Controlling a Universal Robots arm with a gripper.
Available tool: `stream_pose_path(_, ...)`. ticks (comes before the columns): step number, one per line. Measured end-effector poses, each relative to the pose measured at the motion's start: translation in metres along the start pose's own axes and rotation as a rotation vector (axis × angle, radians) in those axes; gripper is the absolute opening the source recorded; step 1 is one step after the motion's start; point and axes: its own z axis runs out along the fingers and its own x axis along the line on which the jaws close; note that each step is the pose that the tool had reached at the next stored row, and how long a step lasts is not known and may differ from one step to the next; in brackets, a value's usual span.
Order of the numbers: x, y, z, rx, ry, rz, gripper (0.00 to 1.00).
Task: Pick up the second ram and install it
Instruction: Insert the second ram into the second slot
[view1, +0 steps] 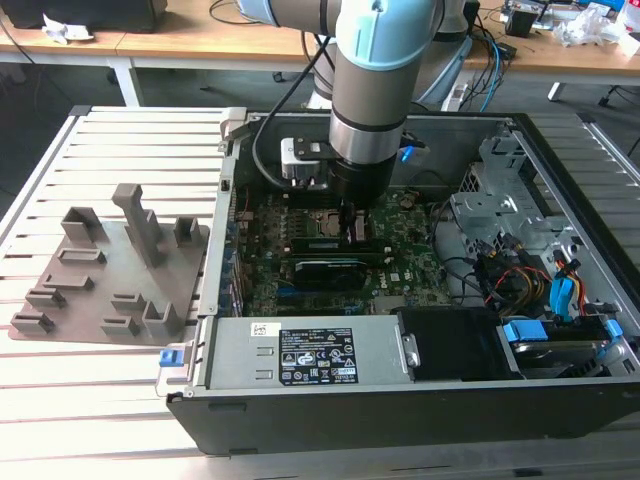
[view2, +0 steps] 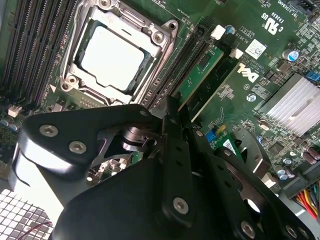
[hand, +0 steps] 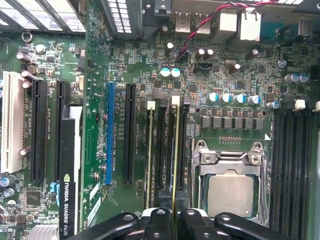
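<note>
Lowered deep inside the open computer case (view1: 560, 180), close to its back wall and hemmed by slots and cards; little free room beside the processor socket (hand: 231, 192). Hand (hand: 174, 212) pinching the second ram (hand: 175, 150) edge-on, upright, directly beneath the fingertips, in a memory slot beside the socket; grey holder (view1: 110, 270) well apart on the desk (view1: 100, 400).

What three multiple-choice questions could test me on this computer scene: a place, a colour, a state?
1. The grey holder lies: A on the slatted table, at the exterior view's left of the case; B inside the case; C on the arm.
2. The long slot between black ones is: A red; B yellow; C blue.
3. The pincer is: A wide open; B shut on the second ram; C holding a cable.
A, it sits outside the case; C, blue shows plainly; B, fingers pinch the stick's edge.
</note>
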Motion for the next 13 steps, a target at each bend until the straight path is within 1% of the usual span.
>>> stream_pose_path(4,-0.0003,-0.0009,-0.0001,-0.0004,-0.0003,-0.01,0.14)
stream_pose_path(6,-0.0004,-0.0009,-0.0032,-0.0004,-0.0003,-0.01,0.14)
stream_pose_path(7,-0.0004,-0.0009,-0.0033,-0.0004,0.0,-0.01,0.14)
stream_pose_path(13,-0.0003,-0.0009,-0.0013,-0.0028,-0.0003,-0.01,0.14)
